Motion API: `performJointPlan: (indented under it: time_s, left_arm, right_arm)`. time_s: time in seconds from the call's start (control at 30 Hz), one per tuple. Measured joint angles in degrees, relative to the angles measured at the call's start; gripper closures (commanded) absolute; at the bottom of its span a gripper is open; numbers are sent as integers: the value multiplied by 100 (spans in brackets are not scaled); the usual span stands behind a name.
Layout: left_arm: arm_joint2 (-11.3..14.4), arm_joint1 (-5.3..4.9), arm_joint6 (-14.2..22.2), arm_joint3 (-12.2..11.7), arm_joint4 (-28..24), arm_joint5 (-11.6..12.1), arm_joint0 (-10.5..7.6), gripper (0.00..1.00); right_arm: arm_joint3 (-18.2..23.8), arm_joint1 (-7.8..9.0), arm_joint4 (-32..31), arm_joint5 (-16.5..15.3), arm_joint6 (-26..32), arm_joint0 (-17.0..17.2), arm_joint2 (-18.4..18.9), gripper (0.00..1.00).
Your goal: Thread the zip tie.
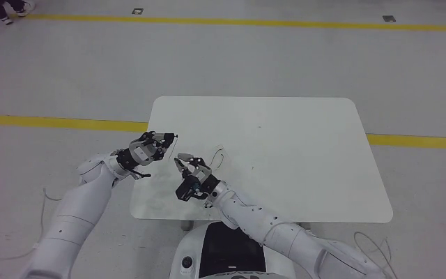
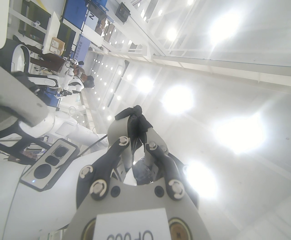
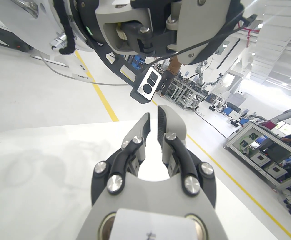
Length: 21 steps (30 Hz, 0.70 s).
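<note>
Ribbed black pads lined the grey metal fingers of the right gripper [image 3: 153, 116], which stood slightly parted and empty above the smooth white table [image 1: 293, 153]. Just to its left, the left gripper [image 2: 136, 121] was pinched tight on a thin black zip tie [image 3: 249, 18], held apart from the right one's tips.

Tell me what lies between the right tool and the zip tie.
Nothing. In the right wrist view the open right tool faces the zip tie, which is gripped in the left tool, and the stretch between them is bare.
</note>
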<state>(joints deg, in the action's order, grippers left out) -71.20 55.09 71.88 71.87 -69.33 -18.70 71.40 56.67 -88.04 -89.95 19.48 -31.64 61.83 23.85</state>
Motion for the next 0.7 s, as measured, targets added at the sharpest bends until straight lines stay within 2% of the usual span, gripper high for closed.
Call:
performJointPlan:
  time_s: [0.2,0.33,0.43,0.5,0.7]
  left_arm:
    - [6,7,-100,36,-11,37,20,100]
    - [-61,-8,-243,65,50,105,61,100]
    - [-147,-30,-162,39,78,120,76,100]
    - [-194,-43,-99,26,102,132,85,100]
    - [-285,-73,19,-52,181,112,76,100]
  right_arm:
    - [11,2,5,-5,8,8,12,0]
    - [181,72,237,-212,-184,149,289,0]
    - [312,178,523,-568,-555,302,605,0]
    - [400,259,748,-930,-766,410,833,0]
    - [674,482,1028,-1983,-847,628,1356,0]
